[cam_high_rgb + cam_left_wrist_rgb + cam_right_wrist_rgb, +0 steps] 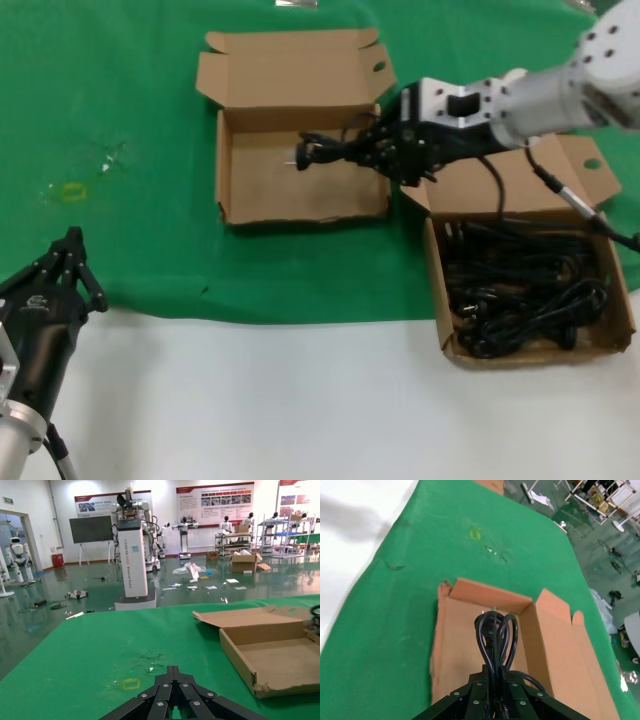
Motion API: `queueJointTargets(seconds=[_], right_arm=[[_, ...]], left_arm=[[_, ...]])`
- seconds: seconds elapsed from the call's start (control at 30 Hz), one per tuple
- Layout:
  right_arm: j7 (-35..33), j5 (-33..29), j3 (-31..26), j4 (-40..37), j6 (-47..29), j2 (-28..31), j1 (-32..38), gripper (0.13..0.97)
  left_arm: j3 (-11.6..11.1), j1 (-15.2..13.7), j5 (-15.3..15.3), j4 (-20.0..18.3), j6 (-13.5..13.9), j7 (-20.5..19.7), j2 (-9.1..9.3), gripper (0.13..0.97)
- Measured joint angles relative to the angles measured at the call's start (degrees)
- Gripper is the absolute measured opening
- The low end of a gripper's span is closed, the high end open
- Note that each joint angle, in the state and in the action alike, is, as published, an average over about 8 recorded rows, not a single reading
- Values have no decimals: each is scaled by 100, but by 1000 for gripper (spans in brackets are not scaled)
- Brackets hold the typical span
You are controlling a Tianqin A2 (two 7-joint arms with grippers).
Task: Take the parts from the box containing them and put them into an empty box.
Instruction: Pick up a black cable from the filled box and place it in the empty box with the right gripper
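Carrying one looped power cord (325,152) over the empty box (262,185) — right gripper (385,150) clamped shut on it.

Loose loops and a trailing plug could snag the box wall or a flap on release, leaving the cord draped over the rim. Count: two cardboard boxes, one cord held, a tangle too dense to count in the full box (612,290); left gripper (68,262) is parked above the table, fingers together.

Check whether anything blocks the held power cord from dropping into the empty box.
Nothing visible does. The right gripper, shut on a coiled power cord, hangs over the open empty box, whose bare floor lies beneath. The left gripper waits far off, near the green cloth's front edge.
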Motion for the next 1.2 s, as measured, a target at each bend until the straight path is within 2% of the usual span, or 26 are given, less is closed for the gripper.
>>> queueJointTargets(seconds=[0.3,0.63,0.77,0.93,1.2], right_arm=[[-711,156,70,-1112,338,-685,312,183],[-1918,475,386,-2712,828,-1349,769,183],[-2233,663,393,-3056,1063,-1505,855,183],[-2373,1044,74,-3122,1305,-1581,827,183],[-2500,1996,-877,-2991,1639,-1605,694,183]], left_arm=[[0,0,0,0,0,0,0,144],[0,0,0,0,0,0,0,144],[0,0,0,0,0,0,0,144],[0,0,0,0,0,0,0,144],[0,0,0,0,0,0,0,144]])
